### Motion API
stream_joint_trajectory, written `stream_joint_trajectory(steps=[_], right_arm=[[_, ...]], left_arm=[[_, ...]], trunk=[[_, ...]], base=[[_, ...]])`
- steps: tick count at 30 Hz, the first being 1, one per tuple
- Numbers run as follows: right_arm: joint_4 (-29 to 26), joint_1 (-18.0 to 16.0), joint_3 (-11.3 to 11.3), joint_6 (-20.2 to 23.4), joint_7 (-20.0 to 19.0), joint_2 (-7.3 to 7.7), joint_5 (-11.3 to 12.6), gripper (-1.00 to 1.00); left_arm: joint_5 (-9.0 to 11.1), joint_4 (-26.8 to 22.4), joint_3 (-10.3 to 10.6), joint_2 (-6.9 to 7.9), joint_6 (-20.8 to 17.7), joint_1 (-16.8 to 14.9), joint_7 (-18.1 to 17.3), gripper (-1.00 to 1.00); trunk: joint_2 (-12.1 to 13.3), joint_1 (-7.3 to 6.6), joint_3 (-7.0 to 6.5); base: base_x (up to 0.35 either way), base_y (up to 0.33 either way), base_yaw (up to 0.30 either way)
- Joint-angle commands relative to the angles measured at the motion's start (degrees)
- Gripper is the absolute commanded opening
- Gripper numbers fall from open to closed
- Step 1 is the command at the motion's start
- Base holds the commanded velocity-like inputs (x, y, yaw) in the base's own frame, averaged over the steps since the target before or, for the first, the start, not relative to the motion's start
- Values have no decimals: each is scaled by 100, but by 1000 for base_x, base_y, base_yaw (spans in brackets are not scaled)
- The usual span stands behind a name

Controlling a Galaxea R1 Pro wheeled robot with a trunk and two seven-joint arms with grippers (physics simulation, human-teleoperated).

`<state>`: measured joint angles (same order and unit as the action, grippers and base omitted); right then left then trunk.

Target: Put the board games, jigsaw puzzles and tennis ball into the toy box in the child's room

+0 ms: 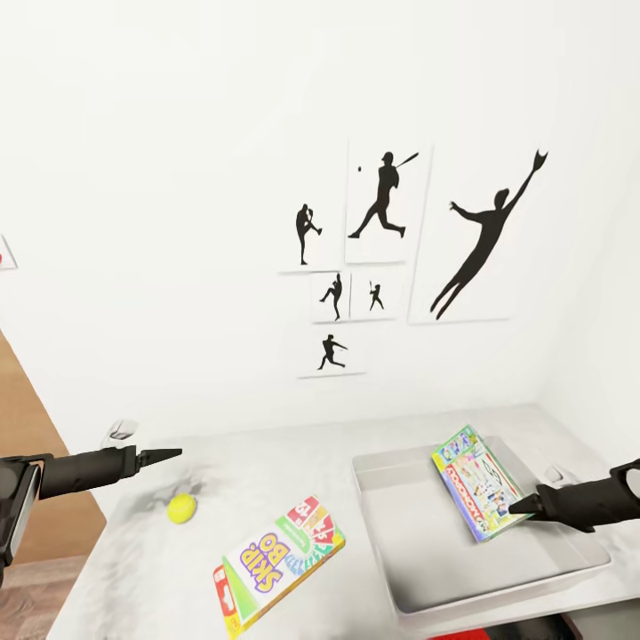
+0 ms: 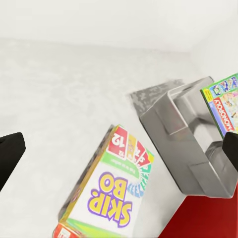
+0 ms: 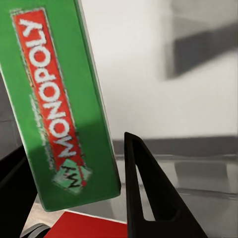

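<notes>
A green Monopoly board game [image 1: 477, 483] [image 3: 59, 109] hangs tilted over the toy box [image 1: 418, 569] [image 2: 173, 129], a shiny silver bin on the table's [image 1: 267, 471] right side. My right gripper [image 1: 516, 507] [image 3: 74, 188] is shut on the game's near edge, one finger on each face. The Skip-Bo board game [image 1: 280, 564] [image 2: 116, 193] lies flat near the table's front edge, left of the bin. The tennis ball [image 1: 181, 508] rests farther left. My left gripper [image 1: 169, 455] [image 2: 119, 153] hovers open above the ball, holding nothing. The jigsaw puzzles and the bed are out of view.
A white wall with black baseball silhouettes [image 1: 387, 200] backs the table and meets a side wall at the right. A wooden door [image 1: 18, 418] stands at the left. Something red [image 2: 198, 223] sits below the table's front edge. A small white object [image 1: 116, 433] lies at the back left.
</notes>
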<state>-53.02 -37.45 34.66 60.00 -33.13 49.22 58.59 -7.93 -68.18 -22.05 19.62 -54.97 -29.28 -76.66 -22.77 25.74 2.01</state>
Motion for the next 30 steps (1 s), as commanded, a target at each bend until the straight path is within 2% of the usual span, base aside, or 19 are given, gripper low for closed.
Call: stream_joint_trajectory(steps=[1, 9, 16, 30], right_arm=[[3, -14, 20, 0, -51, 4, -32, -100], [-17, -30, -8, 0, -13, -36, -70, -100], [-30, -34, -17, 0, 376, -145, -66, -100], [-66, -34, -16, 0, 513, -152, -50, -100]], left_arm=[[-60, -4, -10, -2, -58, -8, -57, 100], [-60, -3, -15, -2, -58, -8, -60, 100], [-60, -3, -23, -2, -56, -8, -60, 100], [-62, -3, -36, 5, -58, -8, -61, 100]], trunk=[[-15, 4, 20], [-15, 4, 32], [-15, 4, 32], [-15, 4, 33]], base=[[0, 0, 0], [0, 0, 0], [0, 0, 0], [0, 0, 0]])
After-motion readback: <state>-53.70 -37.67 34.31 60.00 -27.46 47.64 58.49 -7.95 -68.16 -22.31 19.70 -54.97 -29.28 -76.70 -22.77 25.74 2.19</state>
